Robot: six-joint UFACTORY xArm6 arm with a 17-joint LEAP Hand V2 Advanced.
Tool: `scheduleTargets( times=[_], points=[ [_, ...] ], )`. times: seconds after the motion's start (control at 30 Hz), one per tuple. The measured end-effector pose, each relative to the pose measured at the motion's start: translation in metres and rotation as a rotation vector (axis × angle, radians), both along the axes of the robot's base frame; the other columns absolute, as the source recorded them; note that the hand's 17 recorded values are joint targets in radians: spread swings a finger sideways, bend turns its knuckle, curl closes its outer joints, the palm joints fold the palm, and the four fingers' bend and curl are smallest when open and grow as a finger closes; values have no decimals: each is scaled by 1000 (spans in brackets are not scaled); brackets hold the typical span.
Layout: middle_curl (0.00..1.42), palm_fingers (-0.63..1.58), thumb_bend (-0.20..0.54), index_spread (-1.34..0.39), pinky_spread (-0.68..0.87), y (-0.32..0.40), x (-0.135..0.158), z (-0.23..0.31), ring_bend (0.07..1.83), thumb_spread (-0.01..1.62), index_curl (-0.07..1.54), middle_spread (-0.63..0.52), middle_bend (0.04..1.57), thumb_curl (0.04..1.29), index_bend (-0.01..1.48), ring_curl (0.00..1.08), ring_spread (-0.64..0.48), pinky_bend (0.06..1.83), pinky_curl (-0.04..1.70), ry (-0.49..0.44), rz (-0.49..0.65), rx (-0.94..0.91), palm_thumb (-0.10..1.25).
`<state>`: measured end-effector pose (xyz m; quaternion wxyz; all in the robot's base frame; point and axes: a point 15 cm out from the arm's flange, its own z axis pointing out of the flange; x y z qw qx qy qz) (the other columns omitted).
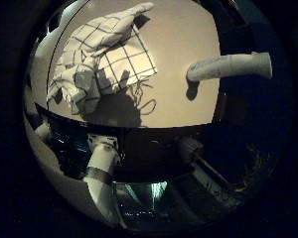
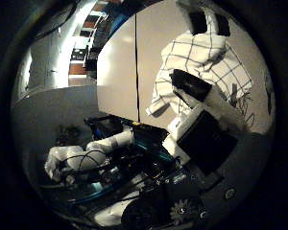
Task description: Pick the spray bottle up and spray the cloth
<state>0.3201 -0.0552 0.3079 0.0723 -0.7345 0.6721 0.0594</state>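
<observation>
The robot's hand [image 2: 206,122], holding a straight white cylinder, hovers above a pale table [image 1: 184,34] where a crumpled checked cloth [image 1: 102,54] lies ready for spraying, while the spray bottle is nowhere in view.

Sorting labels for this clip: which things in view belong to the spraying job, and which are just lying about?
Job: checked cloth, crumpled on the table; hand. No spray bottle shows.
Lying about: dark equipment beyond the table's edge.
</observation>
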Motion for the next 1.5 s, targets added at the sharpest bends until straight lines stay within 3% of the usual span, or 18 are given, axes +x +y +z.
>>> scheduleTargets(
  times=[0.2, 0.5, 0.9, 1.5],
  points=[
    [606, 533, -18, -398, 305, 5, 22, 43, 524, 1090, 540, -167, 299, 415, 193, 259, -45, 334, 160, -118, -18, 41, 865],
    [587, 483, -20, -378, 296, -36, 27, 92, 512, 1077, 497, -151, 284, 433, 183, 260, -25, 394, 160, -296, -148, 135, 873],
    [535, 374, -25, -319, 300, -117, 4, 116, 431, 1047, 421, -79, 258, 443, 169, 242, 96, 466, 174, -460, -338, 192, 811],
    [464, 284, -23, -245, 326, -198, -38, 144, 397, 1046, 353, 15, 251, 441, 168, 250, 162, 477, 194, -723, -571, 311, 770]
  ],
)
